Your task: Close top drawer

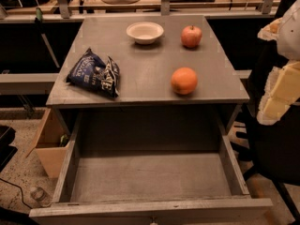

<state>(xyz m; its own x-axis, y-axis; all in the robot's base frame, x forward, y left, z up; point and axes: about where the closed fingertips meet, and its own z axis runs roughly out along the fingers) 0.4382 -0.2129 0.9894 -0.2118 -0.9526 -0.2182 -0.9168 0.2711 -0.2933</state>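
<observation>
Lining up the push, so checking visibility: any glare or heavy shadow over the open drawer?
Camera view: warm, dim light, no glare; the top drawer is evenly lit inside, darkening at the back under the tabletop. Camera view again: the orange throws only a soft shadow, and the gripper shows pale at the right edge, right of the tabletop.

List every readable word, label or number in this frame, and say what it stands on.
Nothing can be quoted.
Dark blue chip bag: white lettering, too blurred to read.
Open top drawer, bowl, apple, orange: no text.
Gripper, at the right edge beside the cabinet: no text visible.
</observation>
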